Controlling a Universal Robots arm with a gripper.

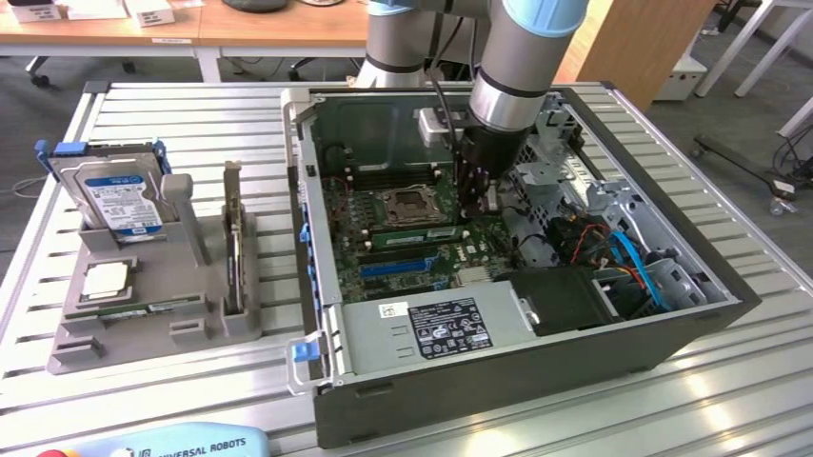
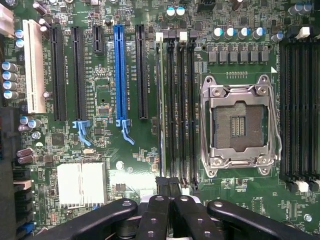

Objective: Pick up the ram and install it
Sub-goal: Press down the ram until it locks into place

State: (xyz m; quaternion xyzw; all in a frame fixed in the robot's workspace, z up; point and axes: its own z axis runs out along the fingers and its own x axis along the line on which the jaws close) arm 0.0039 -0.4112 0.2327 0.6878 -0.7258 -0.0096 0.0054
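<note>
Green circuit board fills the floor of the open computer case (image 1: 508, 238), which lies on its side on the slatted metal desk (image 1: 190, 105). The arm reaches down into the case, and its end effector (image 1: 479, 195) hangs over the motherboard (image 1: 432, 252) at about three o'clock from the empty processor socket (image 1: 409, 204). In the wrist view the end effector (image 2: 170, 200) has its black fingers (image 2: 155, 215) pressed together, closed, directly over the end of the bank of black memory slots (image 2: 177, 110). The ram (image 2: 160, 115) stands on edge in the outermost slot of that bank, on the side away from the square processor socket (image 2: 239, 126); seen from above it is a thin green line running the slot's length. Its near end reaches the end effector's tips, but whether they touch it cannot be told. In the exterior view a green stick (image 1: 409, 233), apparently the same ram, lies in a slot at about six o'clock from the socket, near the end effector. At nine o'clock from the case a grey parts stand (image 1: 140, 314) holds a hard drive (image 1: 121, 200) with a blue-white label upright and a square silver processor chip (image 1: 106, 278) lying flat.
</note>
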